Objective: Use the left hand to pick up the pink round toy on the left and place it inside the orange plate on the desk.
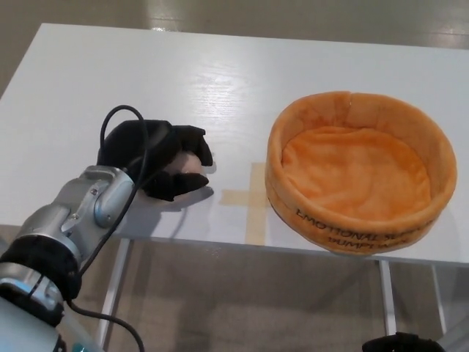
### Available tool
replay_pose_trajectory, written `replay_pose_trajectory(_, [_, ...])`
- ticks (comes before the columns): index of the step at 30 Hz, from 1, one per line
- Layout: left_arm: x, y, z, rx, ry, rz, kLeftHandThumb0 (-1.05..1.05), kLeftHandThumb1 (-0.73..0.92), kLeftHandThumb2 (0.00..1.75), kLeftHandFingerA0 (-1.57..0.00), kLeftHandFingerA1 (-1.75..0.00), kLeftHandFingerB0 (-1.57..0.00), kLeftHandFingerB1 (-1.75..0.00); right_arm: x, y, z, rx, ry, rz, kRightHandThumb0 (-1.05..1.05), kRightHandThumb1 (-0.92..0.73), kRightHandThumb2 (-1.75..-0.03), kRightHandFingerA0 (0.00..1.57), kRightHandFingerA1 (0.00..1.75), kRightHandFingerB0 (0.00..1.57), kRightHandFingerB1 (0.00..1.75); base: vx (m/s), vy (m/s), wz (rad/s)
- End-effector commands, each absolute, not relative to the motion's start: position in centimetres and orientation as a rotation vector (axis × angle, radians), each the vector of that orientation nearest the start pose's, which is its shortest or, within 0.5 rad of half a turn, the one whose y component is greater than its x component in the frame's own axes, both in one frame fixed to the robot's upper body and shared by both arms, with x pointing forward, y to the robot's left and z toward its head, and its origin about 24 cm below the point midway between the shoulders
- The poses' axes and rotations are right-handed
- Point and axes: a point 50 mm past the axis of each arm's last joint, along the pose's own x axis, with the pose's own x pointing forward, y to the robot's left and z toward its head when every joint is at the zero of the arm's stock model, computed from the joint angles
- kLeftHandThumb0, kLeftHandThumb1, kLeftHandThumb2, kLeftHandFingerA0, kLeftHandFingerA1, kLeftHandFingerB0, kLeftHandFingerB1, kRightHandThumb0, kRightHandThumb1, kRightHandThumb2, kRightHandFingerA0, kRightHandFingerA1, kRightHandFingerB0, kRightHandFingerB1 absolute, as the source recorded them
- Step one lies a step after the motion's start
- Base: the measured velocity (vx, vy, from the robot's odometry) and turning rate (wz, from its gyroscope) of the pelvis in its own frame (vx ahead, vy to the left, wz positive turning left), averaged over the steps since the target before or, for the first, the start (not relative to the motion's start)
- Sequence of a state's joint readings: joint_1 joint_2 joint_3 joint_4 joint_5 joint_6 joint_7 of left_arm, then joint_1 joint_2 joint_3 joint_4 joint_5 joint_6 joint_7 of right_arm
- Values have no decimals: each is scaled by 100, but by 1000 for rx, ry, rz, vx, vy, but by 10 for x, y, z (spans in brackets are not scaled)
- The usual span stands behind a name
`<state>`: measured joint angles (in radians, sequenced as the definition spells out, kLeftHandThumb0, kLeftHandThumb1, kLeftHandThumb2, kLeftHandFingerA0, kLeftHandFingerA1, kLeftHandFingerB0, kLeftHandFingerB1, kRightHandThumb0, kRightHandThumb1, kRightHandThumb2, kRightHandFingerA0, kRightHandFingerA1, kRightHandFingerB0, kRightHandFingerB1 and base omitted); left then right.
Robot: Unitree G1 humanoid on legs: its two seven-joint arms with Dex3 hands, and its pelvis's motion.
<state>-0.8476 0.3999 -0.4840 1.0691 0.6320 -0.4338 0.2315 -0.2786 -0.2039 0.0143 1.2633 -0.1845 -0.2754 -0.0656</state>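
Left hand point(163, 160) closed around the pink round toy point(187, 163), on the counter point(220, 81). Well apart from the orange plate point(360, 173), to its left.

Pink toy point(189, 163) seemingly gripped; orange plate point(359, 172) empty.

Bright, even light falls from above, and the white worktop point(308, 81) shows a soft sheen across its far middle without harsh glare. Short, soft-edged shadows lie just right of the left hand point(157, 158) and under the near side of the orange plate point(359, 220). Focus is fair throughout; the nearest forearm looks slightly soft.
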Motion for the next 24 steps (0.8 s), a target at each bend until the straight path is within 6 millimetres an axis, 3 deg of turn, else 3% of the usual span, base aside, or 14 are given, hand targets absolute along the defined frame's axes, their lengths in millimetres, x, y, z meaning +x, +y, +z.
replay_pose_trajectory(1, [369, 154, 71, 1269, -289, -360, -23, 83, 65, -77, -155, -77, -108, 210, -216, -114, -367, 722, -3, -12, -61, -59, 67, 91, 62, 77, 0, 0, 0])
replay_pose_trajectory(4, [368, 155, 71, 1262, -294, -359, -25, 85, 65, -76, -153, -78, -96, 210, -215, -115, -366, 723, -4, -11, -60, -59, 70, 93, 63, 78, 0, 0, 0])
replay_pose_trajectory(5, [369, 156, 72, 1256, -296, -356, -26, 83, 70, -78, -155, -81, -71, 210, -215, -115, -369, 724, -3, -12, -60, -58, 67, 91, 65, 78, 0, 0, 0])
replay_pose_trajectory(8, [370, 155, 79, 1233, -332, -336, -31, 79, 68, -80, -155, -85, -65, 210, -215, -115, -371, 727, -7, -12, -60, -58, 69, 92, 65, 78, 0, 0, 0])
replay_pose_trajectory(10, [371, 154, 84, 1224, -355, -324, -32, 80, 68, -77, -159, -83, -70, 210, -215, -115, -379, 725, -10, -11, -60, -58, 70, 91, 64, 77, 0, 0, 0])
replay_pose_trajectory(12, [376, 151, 106, 1182, -430, -297, -31, 79, 63, -72, -169, -70, -110, 211, -215, -114, -381, 723, -5, -14, -58, -60, 71, 94, 67, 81, 0, 0, 0])
replay_pose_trajectory(14, [377, 151, 112, 1170, -445, -294, -31, 79, 63, -72, -169, -70, -110, 211, -215, -114, -380, 721, -3, -14, -58, -60, 71, 94, 67, 81, 0, 0, 0])
replay_pose_trajectory(15, [378, 149, 123, 1152, -479, -285, -27, 79, 62, -67, -170, -59, -129, 211, -215, -114, -376, 719, -7, -13, -57, -61, 72, 96, 68, 82, 0, 0, 0])
replay_pose_trajectory(16, [378, 149, 123, 1152, -479, -285, -27, 79, 62, -67, -170, -59, -129, 211, -215, -114, -376, 719, -7, -13, -57, -61, 72, 96, 68, 82, 0, 0, 0])
replay_pose_trajectory(17, [380, 147, 137, 1145, -530, -280, -25, 82, 62, -67, -169, -51, -149, 211, -215, -114, -372, 723, -8, -12, -58, -60, 70, 94, 66, 80, 0, 0, 0])
replay_pose_trajectory(20, [381, 144, 155, 1147, -590, -270, -23, 83, 63, -70, -168, -55, -148, 212, -215, -114, -378, 726, -7, -12, -58, -60, 71, 94, 67, 80, 0, 0, 0])
replay_pose_trajectory(21, [383, 139, 174, 1129, -626, -272, -25, 80, 62, -70, -169, -63, -128, 212, -215, -113, -382, 722, -3, -12, -58, -60, 71, 95, 67, 80, 0, 0, 0])
replay_pose_trajectory(24, [383, 137, 182, 1120, -638, -274, -25, 80, 62, -70, -169, -63, -128, 213, -215, -113, -384, 721, -1, -12, -58, -60, 71, 95, 67, 80, 0, 0, 0])
